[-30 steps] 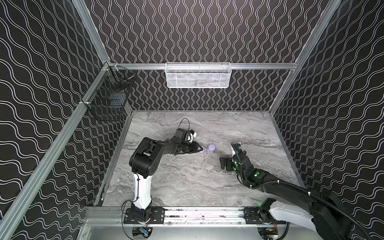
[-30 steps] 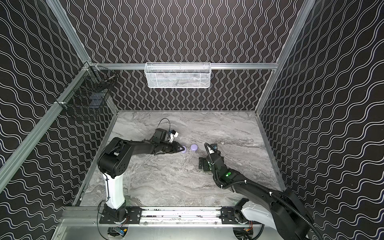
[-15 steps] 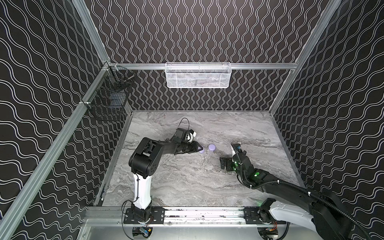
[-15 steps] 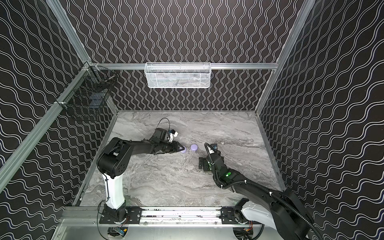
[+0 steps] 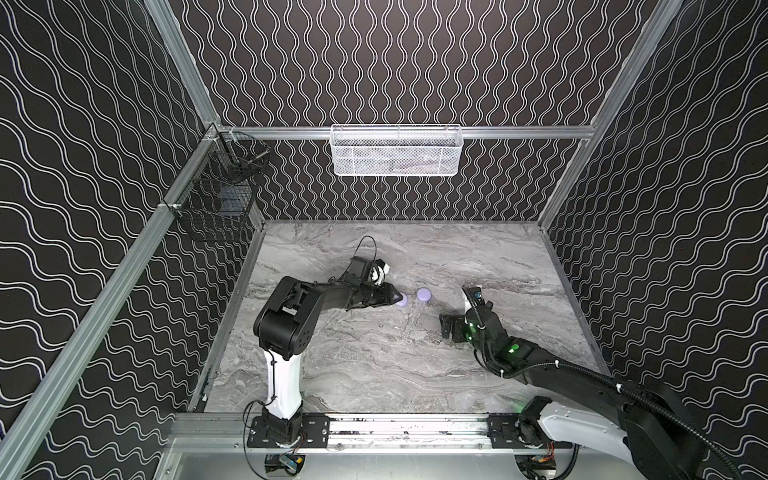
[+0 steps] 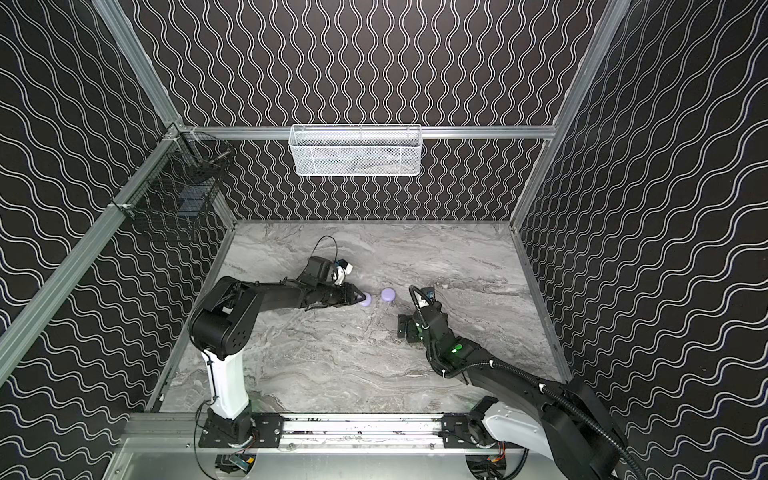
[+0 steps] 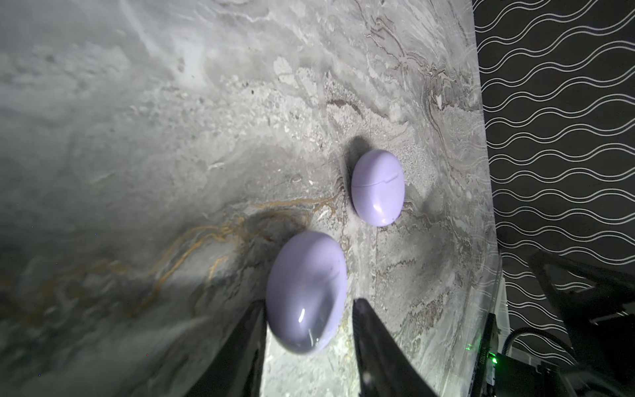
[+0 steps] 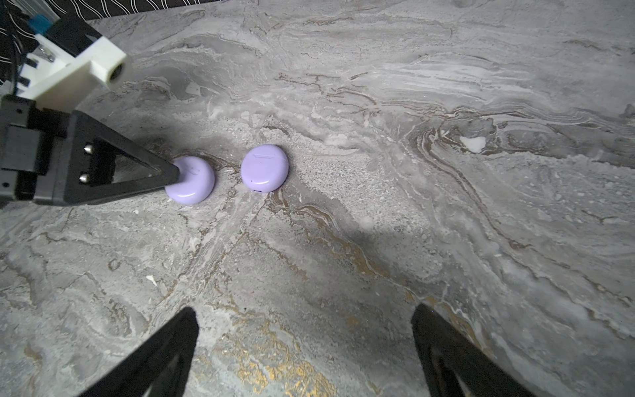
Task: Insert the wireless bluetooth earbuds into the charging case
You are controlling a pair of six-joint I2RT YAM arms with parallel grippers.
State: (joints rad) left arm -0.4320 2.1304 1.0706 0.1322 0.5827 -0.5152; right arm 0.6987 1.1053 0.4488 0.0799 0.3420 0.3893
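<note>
Setup: two lavender charging cases sit near mid-table, side by side and just apart. Both lids are down; the seam is visible on the right charging case.

Earbuds: none visible in any view, either on the marble or in a gripper. They are either inside the closed cases or out of sight; cannot tell which.

Left gripper: reaches in low from the left and straddles the left charging case. The jaws are only partly apart. In the wrist view one finger sits at the case's edge and a sliver of table shows between the case and the other finger. So it brackets the case loosely rather than clamping it. The case rests flat on the table, not lifted.

Right gripper: spread wide and empty, low over the table to the right and nearer than both cases, facing them.

Step in hand (judgement): with both cases shut and no loose buds, this looks like the tail end of the task. The left gripper is at the point of contact with its case.

Next move calls for: if it is a release, widen the jaws fully and back out leftward along the table, without nudging this case into the other. If it is a grasp, centre on the case and close evenly so the smooth shell does not squirt out.
</note>
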